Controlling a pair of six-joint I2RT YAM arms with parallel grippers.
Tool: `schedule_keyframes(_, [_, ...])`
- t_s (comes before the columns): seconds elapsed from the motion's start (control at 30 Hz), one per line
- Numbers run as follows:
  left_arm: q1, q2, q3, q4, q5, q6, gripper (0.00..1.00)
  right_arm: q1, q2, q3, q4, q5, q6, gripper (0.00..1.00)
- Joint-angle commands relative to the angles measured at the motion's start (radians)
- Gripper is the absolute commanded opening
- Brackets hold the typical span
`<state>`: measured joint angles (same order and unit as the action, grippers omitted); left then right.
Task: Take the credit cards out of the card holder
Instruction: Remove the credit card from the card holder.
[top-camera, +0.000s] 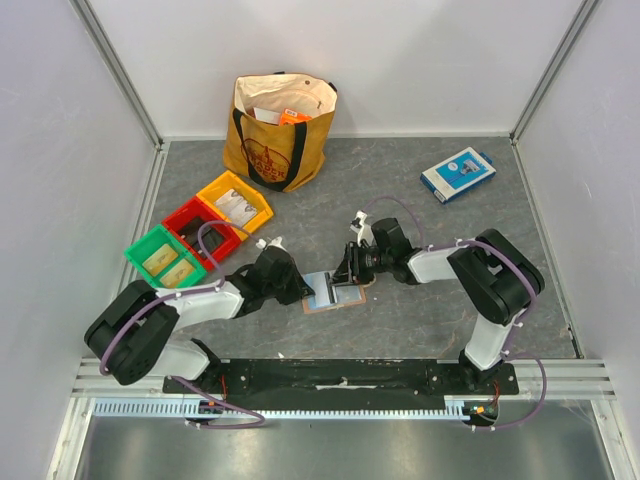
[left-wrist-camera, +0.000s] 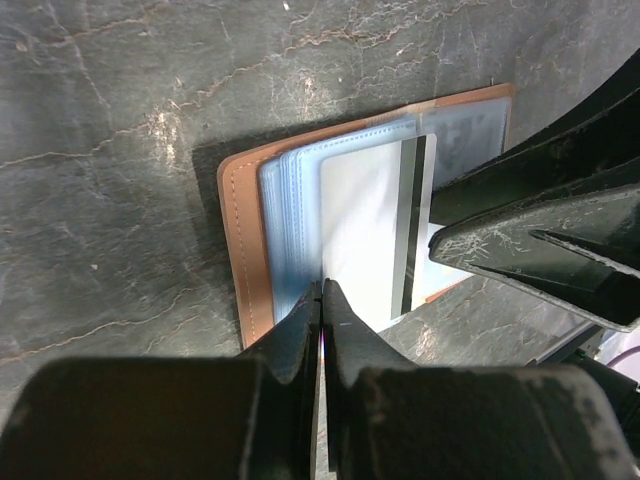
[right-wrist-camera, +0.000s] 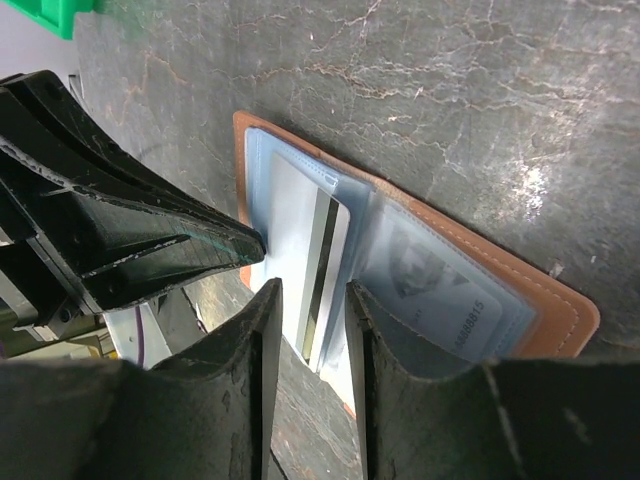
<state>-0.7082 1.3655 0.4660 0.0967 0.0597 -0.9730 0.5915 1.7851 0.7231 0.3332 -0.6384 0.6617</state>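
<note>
The card holder lies open on the table, its tan cover down and its pale blue sleeves up. From the sleeves sticks a white credit card with a black stripe, its end over the middle of the open holder. My left gripper is shut by the middle of that card's left side. My right gripper stands with its jaws apart over the holder's other side, the striped end of the card showing between them, untouched. A second card with printed digits sits inside the right-hand sleeve.
A tan tote bag stands at the back. Yellow, red and green bins sit in a row at the left. A blue-and-white flat box lies at the back right.
</note>
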Motion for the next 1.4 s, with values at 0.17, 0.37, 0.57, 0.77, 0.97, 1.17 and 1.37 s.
schedule_keyframes(0.17, [0.001, 0.021, -0.055, 0.0, -0.006, -0.056, 0.05, 0.002, 0.048, -0.06, 0.159, -0.067, 0.05, 0.29])
schedule_keyframes(0.37, [0.004, 0.014, -0.064, -0.002, -0.011, -0.058, 0.05, -0.002, 0.057, -0.073, 0.199, -0.089, 0.058, 0.08])
schedule_keyframes(0.57, [0.018, 0.015, -0.092, 0.021, -0.001, -0.075, 0.02, -0.045, 0.065, -0.12, 0.296, -0.144, 0.099, 0.0])
schedule_keyframes(0.77, [0.024, 0.007, -0.104, 0.029, -0.006, -0.079, 0.02, -0.085, 0.046, -0.145, 0.262, -0.158, 0.07, 0.0])
schedule_keyframes(0.97, [0.027, -0.012, -0.113, 0.023, -0.017, -0.079, 0.02, -0.139, -0.003, -0.168, 0.193, -0.159, 0.039, 0.0])
schedule_keyframes(1.17, [0.026, -0.063, -0.11, -0.011, -0.046, -0.058, 0.02, -0.176, -0.107, -0.175, 0.054, -0.139, -0.016, 0.0])
schedule_keyframes(1.37, [0.024, -0.164, -0.067, -0.072, -0.095, 0.016, 0.02, -0.185, -0.22, -0.177, -0.045, -0.13, -0.024, 0.0])
